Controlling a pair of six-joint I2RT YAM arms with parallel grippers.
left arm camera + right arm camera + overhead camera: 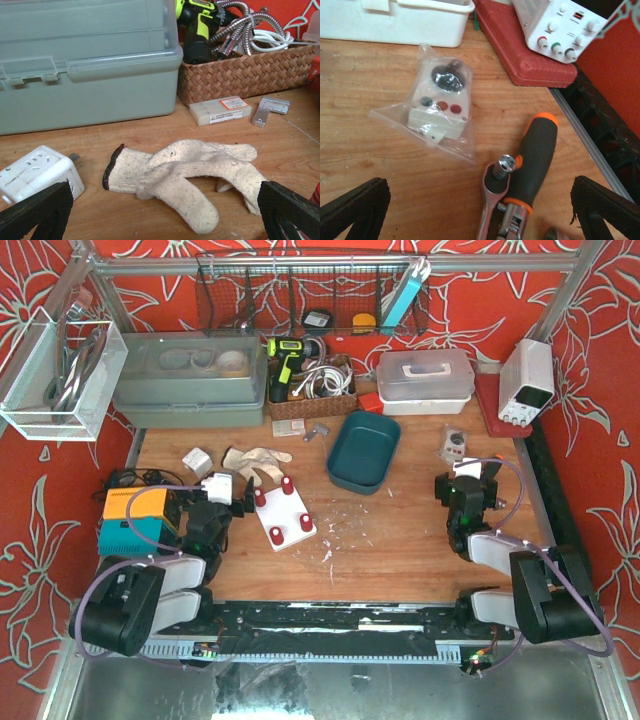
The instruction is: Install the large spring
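Both hands are spread wide and hold nothing: the left gripper (161,212) shows its dark fingers at the far corners of its own view, and so does the right gripper (480,210). We cannot find the large spring in any view, so the first risk is reaching for the wrong thing. Just to the right of the left gripper lies the white block (283,512) with its red pegs (286,483), which we judge to be where the spring goes. Directly ahead of the left fingers lies the glove (190,167). A forward or downward move there could catch the cloth and drag it. Close under the right gripper sits the ratchet driver (532,155), and a careless descent could knock it toward the table's edge on that hand's right. A spring pinched off-centre could also pop free, we think. By count we see four red pegs on one block, and one glove, or perhaps a pair lying together. Ahead of the left hand there is also one white socket cube (37,172), one small plastic case (220,110) and one metal bracket (270,111). Ahead of the right hand there is one bagged switch box (437,107) and one driver.
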